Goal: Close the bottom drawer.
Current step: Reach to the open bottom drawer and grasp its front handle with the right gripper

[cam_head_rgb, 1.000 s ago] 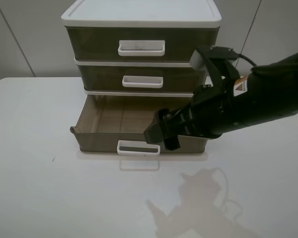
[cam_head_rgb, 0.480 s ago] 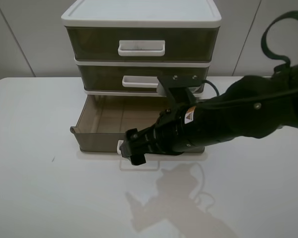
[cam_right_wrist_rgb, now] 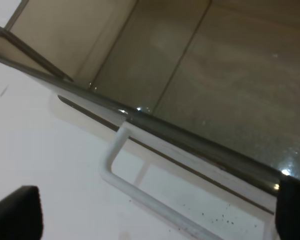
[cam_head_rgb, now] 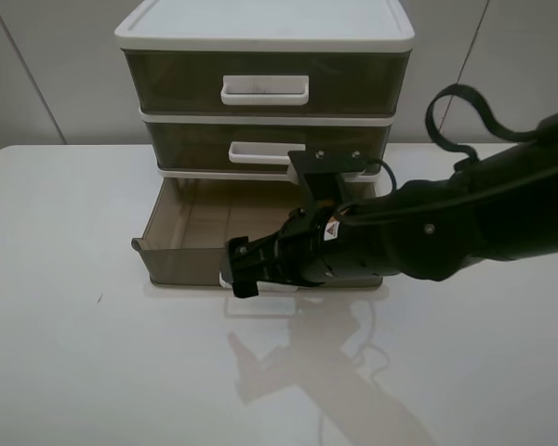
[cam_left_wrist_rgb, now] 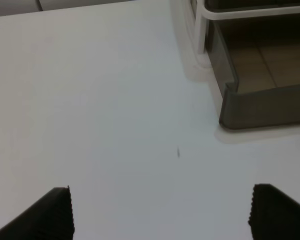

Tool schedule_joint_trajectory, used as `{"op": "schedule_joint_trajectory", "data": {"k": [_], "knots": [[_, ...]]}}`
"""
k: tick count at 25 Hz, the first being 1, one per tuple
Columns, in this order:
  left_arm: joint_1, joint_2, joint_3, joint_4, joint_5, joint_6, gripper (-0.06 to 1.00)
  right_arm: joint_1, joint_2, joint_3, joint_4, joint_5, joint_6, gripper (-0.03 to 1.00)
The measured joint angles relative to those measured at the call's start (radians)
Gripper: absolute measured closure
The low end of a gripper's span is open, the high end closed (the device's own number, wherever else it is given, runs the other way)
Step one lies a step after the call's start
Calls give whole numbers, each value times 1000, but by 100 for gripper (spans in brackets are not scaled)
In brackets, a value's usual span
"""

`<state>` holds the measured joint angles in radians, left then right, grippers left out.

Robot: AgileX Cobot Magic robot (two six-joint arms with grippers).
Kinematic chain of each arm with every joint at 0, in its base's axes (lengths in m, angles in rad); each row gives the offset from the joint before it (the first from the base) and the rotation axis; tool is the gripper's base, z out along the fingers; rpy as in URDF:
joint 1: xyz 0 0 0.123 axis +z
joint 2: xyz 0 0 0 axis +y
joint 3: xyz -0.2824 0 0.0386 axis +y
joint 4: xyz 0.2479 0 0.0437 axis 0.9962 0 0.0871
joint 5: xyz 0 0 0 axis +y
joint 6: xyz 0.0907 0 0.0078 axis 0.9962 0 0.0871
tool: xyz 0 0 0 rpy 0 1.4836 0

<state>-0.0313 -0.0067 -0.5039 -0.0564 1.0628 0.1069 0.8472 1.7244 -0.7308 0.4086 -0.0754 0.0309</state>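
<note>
Right gripper point(cam_head_rgb: 242, 269) has shifted left and lower since 0.5 s ago and is now at the front of the drawer point(cam_head_rgb: 179, 264), over the handle point(cam_right_wrist_rgb: 140, 192). Jaws spread wide, holding nothing. Drawer stands pulled out from the unit point(cam_head_rgb: 265, 32), front running left-right; closing push goes straight back. Right arm is nearer. Left gripper point(cam_left_wrist_rgb: 165, 215) also spread, empty, off the drawer's corner.

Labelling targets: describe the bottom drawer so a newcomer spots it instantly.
Find the white-framed three-drawer unit at the back of the white table. The bottom drawer is its lowest tier. Unlike the shut middle drawer and top drawer, it is pulled out.
</note>
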Motion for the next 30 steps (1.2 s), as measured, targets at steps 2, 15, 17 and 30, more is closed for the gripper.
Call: {"op": "schedule_joint_trajectory", "data": {"k": [2,15,17,30], "knots": [[0,0,0,0,0,0,23,1,6,0,1,-14,0,15],[0,0,0,0,0,0,23,42,24,-3,43,-17,1,15],[0,0,0,0,0,0,23,42,27,-3,43,-23,1,15],[0,0,0,0,0,0,23,42,84,-3,43,-94,3,18]]}}
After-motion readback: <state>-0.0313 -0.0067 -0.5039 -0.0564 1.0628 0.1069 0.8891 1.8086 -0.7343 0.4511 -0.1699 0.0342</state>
